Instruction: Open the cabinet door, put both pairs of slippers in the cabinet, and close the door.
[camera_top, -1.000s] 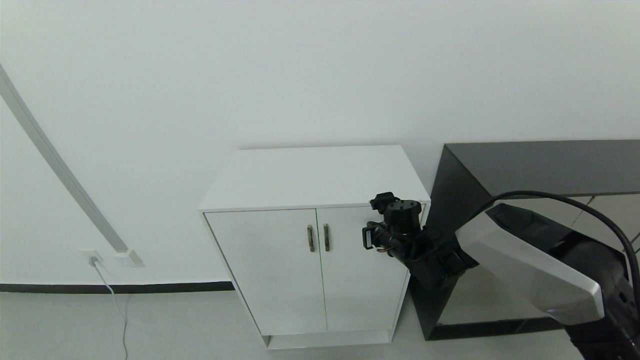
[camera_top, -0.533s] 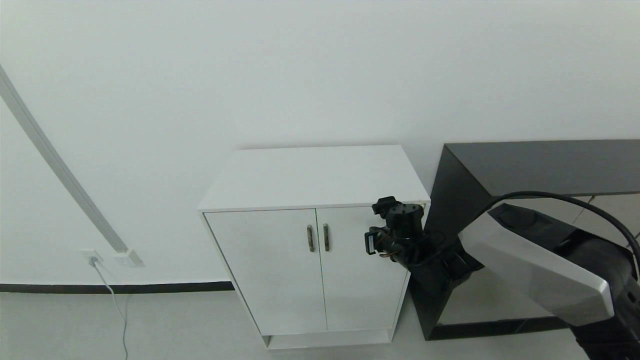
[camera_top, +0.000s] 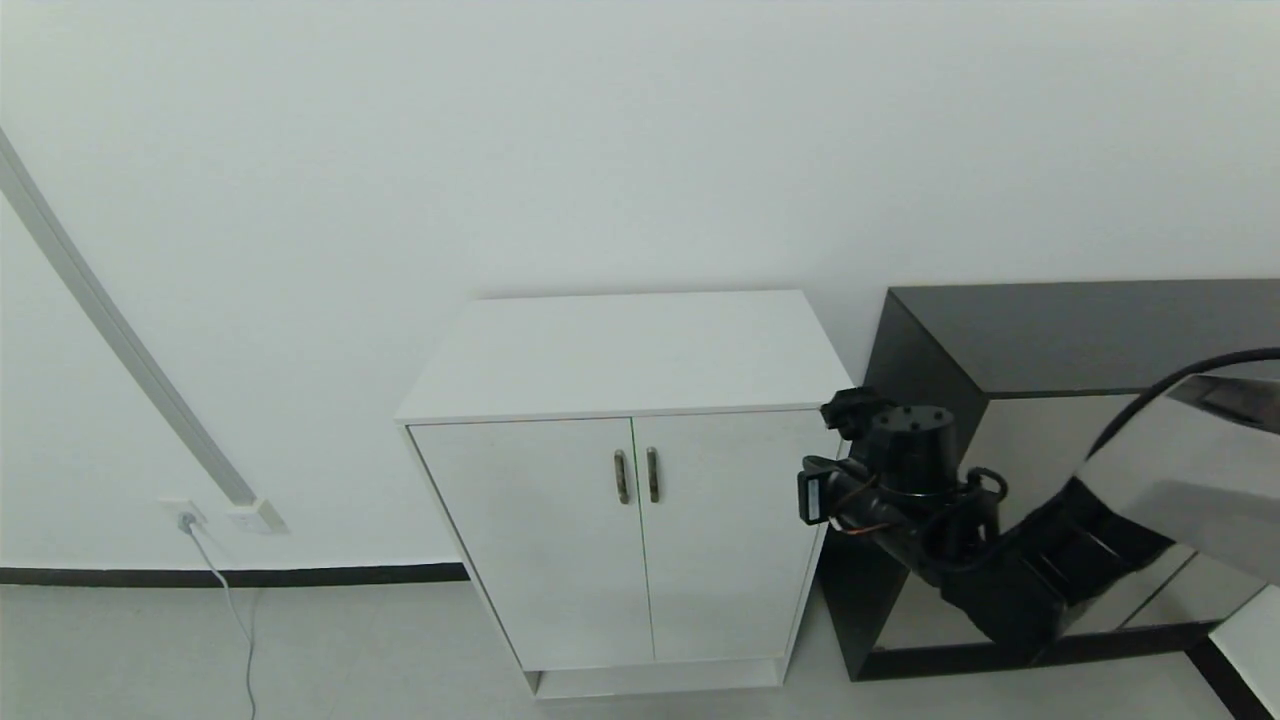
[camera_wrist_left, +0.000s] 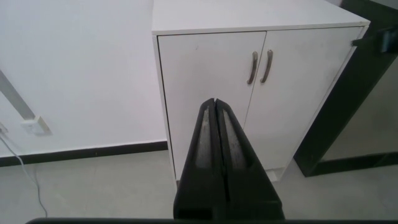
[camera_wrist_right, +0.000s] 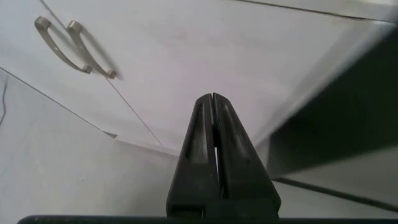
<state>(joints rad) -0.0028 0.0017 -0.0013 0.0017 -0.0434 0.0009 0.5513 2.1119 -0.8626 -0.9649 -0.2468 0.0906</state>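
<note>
Cabinet: we are seeing the white cabinet (camera_top: 620, 355) standing at lower centre of the head frame, both doors shut, twin handles (camera_top: 636, 476) side by side.
Right claw (camera_wrist_right: 212, 99): pressed together, hovering by the cabinet's right edge.
Left claw (camera_wrist_left: 215, 102): pressed together, facing the cabinet front.
Surroundings: dark sideboard (camera_top: 1050, 330) just right; wall socket (camera_top: 185, 518) lower left.
</note>
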